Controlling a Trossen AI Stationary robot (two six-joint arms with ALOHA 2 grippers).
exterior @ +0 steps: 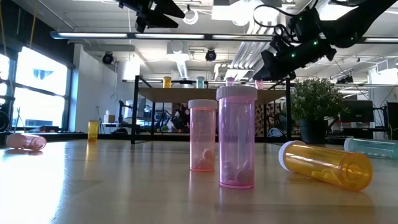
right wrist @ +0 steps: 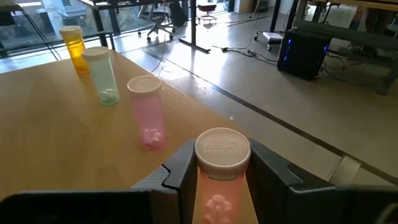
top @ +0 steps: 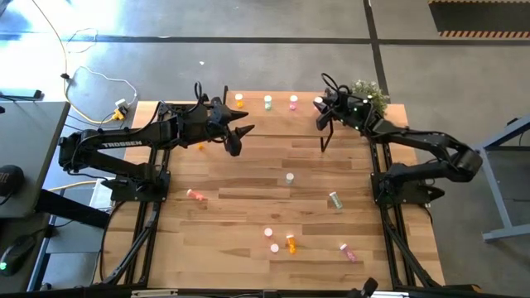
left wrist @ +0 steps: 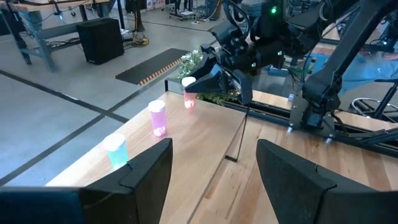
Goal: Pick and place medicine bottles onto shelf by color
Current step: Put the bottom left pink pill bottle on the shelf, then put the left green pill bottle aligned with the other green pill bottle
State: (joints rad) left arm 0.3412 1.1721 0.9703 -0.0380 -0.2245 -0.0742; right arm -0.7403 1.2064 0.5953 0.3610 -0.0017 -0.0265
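the left arm (top: pixel 124 139) reads "trossen". the right gripper (right wrist: pixel 222 168) pinches a pink medicine bottle (right wrist: pixel 219 186) with pills inside, over the shelf (right wrist: pixel 56 118); just ahead stand pink (right wrist: pixel 148 112), green (right wrist: pixel 103 76) and orange (right wrist: pixel 73 48) bottles. the left gripper (left wrist: pixel 211 165) hangs spread, empty.

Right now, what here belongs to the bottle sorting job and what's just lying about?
Job: shelf; bottles standing on it, orange, green, pink; pink bottle in the right pincer; loose bottles on the table.

Lying about: potted plant; yellow cable on the floor.
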